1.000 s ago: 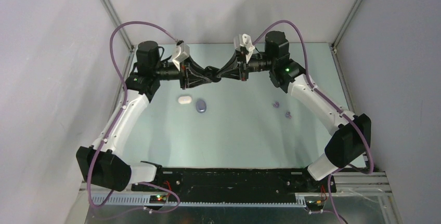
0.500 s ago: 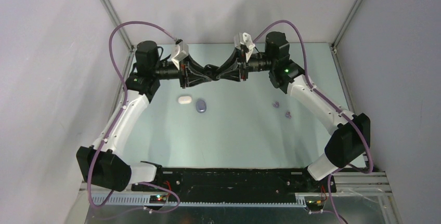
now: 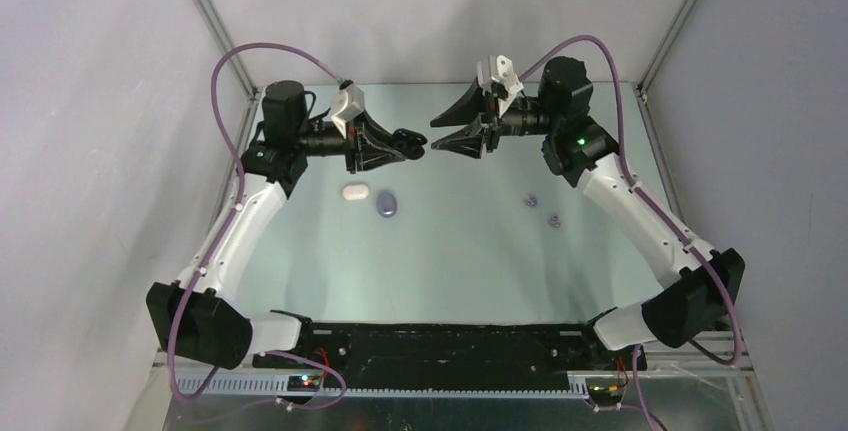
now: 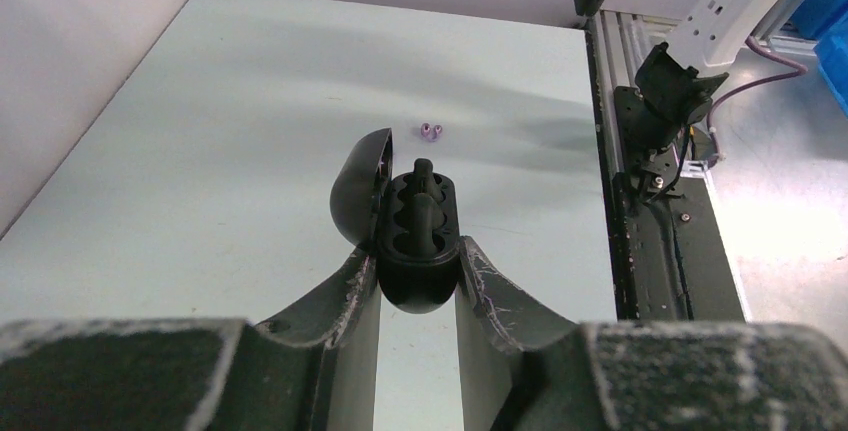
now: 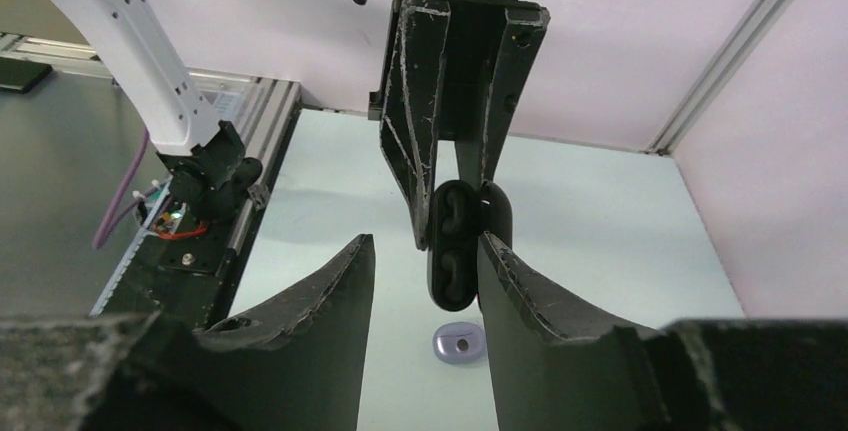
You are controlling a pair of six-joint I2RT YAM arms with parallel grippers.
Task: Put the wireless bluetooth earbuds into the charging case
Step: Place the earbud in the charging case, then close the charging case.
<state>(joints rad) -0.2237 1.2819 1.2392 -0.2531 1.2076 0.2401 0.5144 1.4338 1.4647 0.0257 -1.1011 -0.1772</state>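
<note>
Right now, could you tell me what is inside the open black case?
Two black earbuds appear seated in the wells of the case the left end effector grips; the floors beneath them are covered.

You're in a robotics lab test cell: a pale table walled by plain white panels on aluminium posts, your left arm and right arm bolted to a black base rail, purple cables looping from their wrists, exposed wiring at the near edge
</note>
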